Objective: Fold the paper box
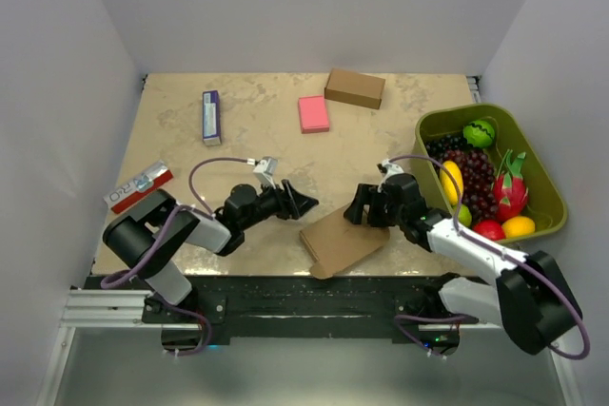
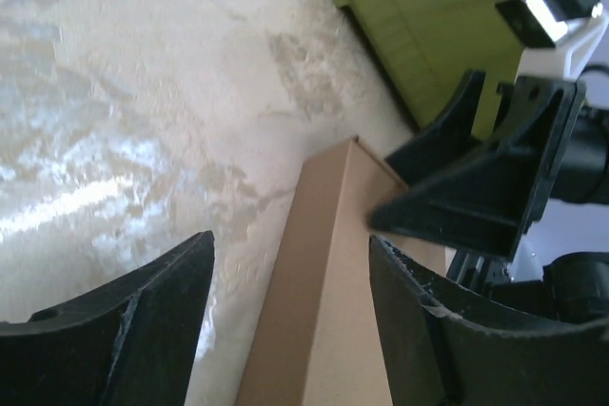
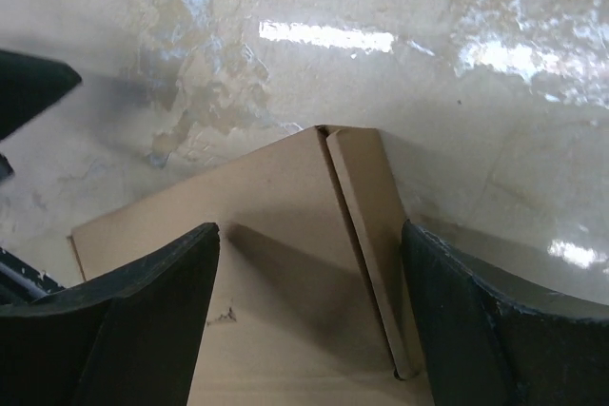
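At the far left edge of the desk lies a red-and-white packet, and farther back a blue-and-white carton lies flat. The left tool hangs low over the desk near the front, pointing right, its fingers spread and nothing between them; in its own wrist view the left tool frames a folded edge of the paper box lying below it. Behind, near the back wall, sit a pink block and a closed brown box, close together but apart. The paper box lies flattened on the desk at the front centre, between the two arms, one corner reaching toward the near edge. The right tool hovers over its far edge, facing the left one, fingers spread; the wrist view shows the right tool straddling the cardboard and its narrow side flap without pinching it. At the far right stands a green basket filled with fruit.
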{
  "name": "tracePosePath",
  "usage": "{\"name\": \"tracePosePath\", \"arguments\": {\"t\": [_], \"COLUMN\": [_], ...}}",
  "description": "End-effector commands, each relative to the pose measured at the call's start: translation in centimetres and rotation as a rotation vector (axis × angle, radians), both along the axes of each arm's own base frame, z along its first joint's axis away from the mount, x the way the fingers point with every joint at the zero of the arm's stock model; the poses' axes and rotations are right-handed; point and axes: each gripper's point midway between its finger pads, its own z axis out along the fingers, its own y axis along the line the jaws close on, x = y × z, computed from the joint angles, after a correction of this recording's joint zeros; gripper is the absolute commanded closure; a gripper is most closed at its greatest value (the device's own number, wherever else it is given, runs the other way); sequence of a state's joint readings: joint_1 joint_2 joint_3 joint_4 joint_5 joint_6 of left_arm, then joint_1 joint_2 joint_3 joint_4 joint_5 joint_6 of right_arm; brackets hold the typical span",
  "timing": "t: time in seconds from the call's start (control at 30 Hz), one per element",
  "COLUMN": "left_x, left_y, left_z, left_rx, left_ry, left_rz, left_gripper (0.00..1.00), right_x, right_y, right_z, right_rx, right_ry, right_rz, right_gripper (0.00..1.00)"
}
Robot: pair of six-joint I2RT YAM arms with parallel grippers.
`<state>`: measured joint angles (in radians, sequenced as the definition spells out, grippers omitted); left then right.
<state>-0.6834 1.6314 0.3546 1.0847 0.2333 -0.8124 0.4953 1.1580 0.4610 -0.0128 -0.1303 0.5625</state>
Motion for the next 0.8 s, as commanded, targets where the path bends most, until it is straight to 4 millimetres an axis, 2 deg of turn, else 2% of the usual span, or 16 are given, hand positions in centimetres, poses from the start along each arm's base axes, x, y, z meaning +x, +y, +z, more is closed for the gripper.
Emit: {"name": "tracePosePath", "arguments": {"t": [0.0,0.17,0.2,0.3,0.37,0.4,0.43,0.47,0.5,0.53,0.63,0.73,0.77], "left_x": [2.3,4.3,4.4,4.1,3.5,3.4,2.9,2.6,2.6,2.1,1.7,1.8,2.0], "left_y": [-0.2,1.9,2.4,3.9,4.8,4.9,5.5,5.7,5.8,6.4,6.7,7.0,7.0], "left_z": [4.0,4.5,4.7,4.8,4.7,6.0,5.4,5.7,7.5,7.3,10.3,12.6,13.2], "left_rx": [-0.046,0.198,0.234,0.314,0.358,0.355,0.389,0.397,0.387,0.413,0.405,0.426,0.428], "left_ry": [-0.130,-0.205,-0.226,-0.220,-0.191,-0.208,-0.168,-0.162,-0.191,-0.163,-0.196,-0.208,-0.212], "left_rz": [-0.018,0.053,0.061,0.089,0.091,0.091,0.080,0.073,0.076,0.062,0.024,-0.038,-0.045], "left_gripper": [0.30,0.26,0.24,0.21,0.20,0.19,0.18,0.16,0.14,0.12,0.05,0.03,0.03], "right_x": [-0.8,-0.2,-0.3,-0.1,0.1,0.2,0.3,0.4,0.4,0.6,0.9,1.1,1.1], "right_y": [-0.8,-1.4,-1.4,-1.2,-1.1,-1.1,-1.1,-1.1,-1.1,-0.9,-0.6,-0.3,-0.3], "right_z": [0.9,0.4,-0.2,-0.7,-0.7,-0.6,-0.5,-0.4,-0.4,0.0,0.2,-0.2,-0.7], "right_rx": [0.022,-0.030,-0.040,-0.036,-0.031,-0.024,-0.018,-0.015,-0.004,0.012,0.044,0.051,0.042], "right_ry": [-0.005,-0.004,0.013,0.025,0.025,0.025,0.022,0.017,0.019,0.008,0.001,0.013,0.027], "right_rz": [-0.056,-0.074,-0.071,-0.073,-0.080,-0.088,-0.097,-0.105,-0.117,-0.125,-0.139,-0.140,-0.142], "right_gripper": [0.19,0.24,0.31,0.42,0.46,0.47,0.51,0.53,0.54,0.61,0.73,0.84,0.92]}}
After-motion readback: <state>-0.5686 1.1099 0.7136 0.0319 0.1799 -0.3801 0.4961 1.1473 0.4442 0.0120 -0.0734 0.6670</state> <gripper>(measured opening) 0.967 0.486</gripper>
